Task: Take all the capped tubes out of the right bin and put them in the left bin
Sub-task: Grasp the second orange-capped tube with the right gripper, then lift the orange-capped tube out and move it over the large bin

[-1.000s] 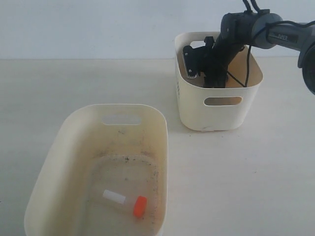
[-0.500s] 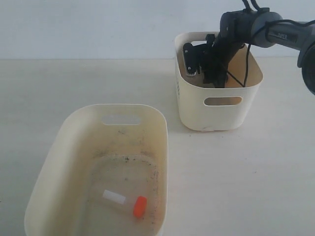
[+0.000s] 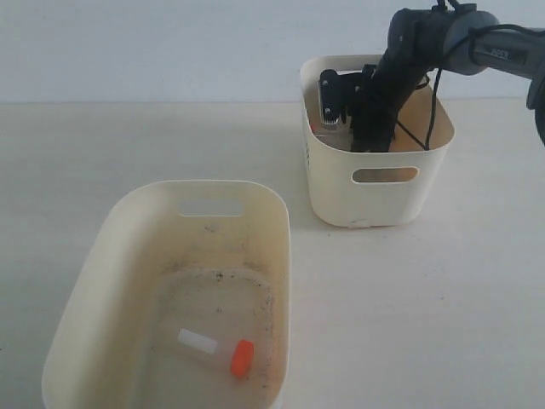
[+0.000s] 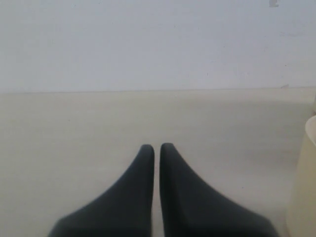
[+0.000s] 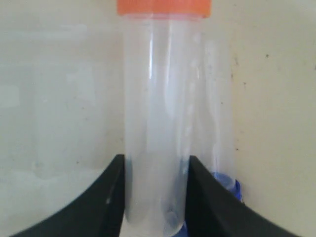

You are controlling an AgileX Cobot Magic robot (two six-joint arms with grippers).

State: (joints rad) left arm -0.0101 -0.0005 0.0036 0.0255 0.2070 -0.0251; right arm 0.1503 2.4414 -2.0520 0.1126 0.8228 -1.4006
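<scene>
My right gripper (image 3: 334, 118) reaches down into the right bin (image 3: 383, 203), a dirt-speckled cream tub at the back right. The right wrist view shows it (image 5: 154, 160) shut on a clear capped tube (image 5: 155, 113) with an orange cap (image 5: 164, 7), one finger on each side. Beside that tube lies a second tube with a blue cap (image 5: 231, 186). The left bin (image 3: 285, 256), speckled with dirt, holds another orange-capped tube (image 3: 220, 351) on its floor. My left gripper (image 4: 157, 148) is shut and empty over bare table, outside the exterior view.
A cream tub wall (image 4: 305, 192) edges the left wrist view. Pale table (image 3: 426, 307) lies between and around the two bins, with a white wall behind. The right arm (image 3: 477, 43) comes in from the upper right.
My right gripper has lifted a little inside the right bin and shifted slightly back. The tube in the left bin has not moved.
</scene>
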